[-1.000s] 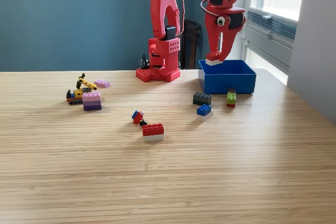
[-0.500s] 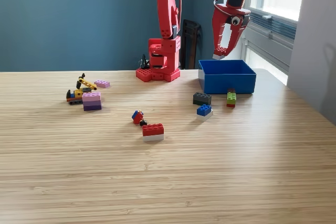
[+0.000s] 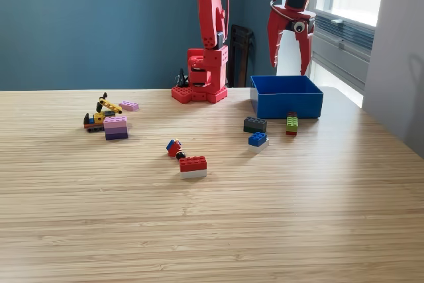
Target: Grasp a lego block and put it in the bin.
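Red hand hanging above blue bin, your jaws spread wide, gripping nothing; black brick lying on surface at bin's seven o'clock.

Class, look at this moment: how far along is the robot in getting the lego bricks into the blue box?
Done: the gripper hangs open above the bin, holding nothing; the bin's inside is hidden, so no brick can be confirmed there. In hand: nothing. Left: bricks on the table, including the dark brick, blue brick, green-and-red brick and red-and-white brick.
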Robot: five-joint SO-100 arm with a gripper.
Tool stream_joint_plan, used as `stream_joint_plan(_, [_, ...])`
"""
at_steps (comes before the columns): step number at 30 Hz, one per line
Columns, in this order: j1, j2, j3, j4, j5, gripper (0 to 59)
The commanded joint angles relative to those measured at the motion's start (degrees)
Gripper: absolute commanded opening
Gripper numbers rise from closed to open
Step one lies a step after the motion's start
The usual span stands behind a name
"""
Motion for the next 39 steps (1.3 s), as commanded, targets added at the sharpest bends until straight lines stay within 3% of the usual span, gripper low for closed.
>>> stream_joint_plan(1, [11.9,4.0,-7.6,0.9,-1.5,17.2])
stream_joint_plan(4, [23.6,4.0,-10.5,0.9,-3.4,14.0])
stream_joint_plan(13, [49.2,3.9,-14.3,0.6,-14.1,15.9])
stream_joint_plan(39, [50.9,3.9,-12.1,0.4,-13.2,15.8])
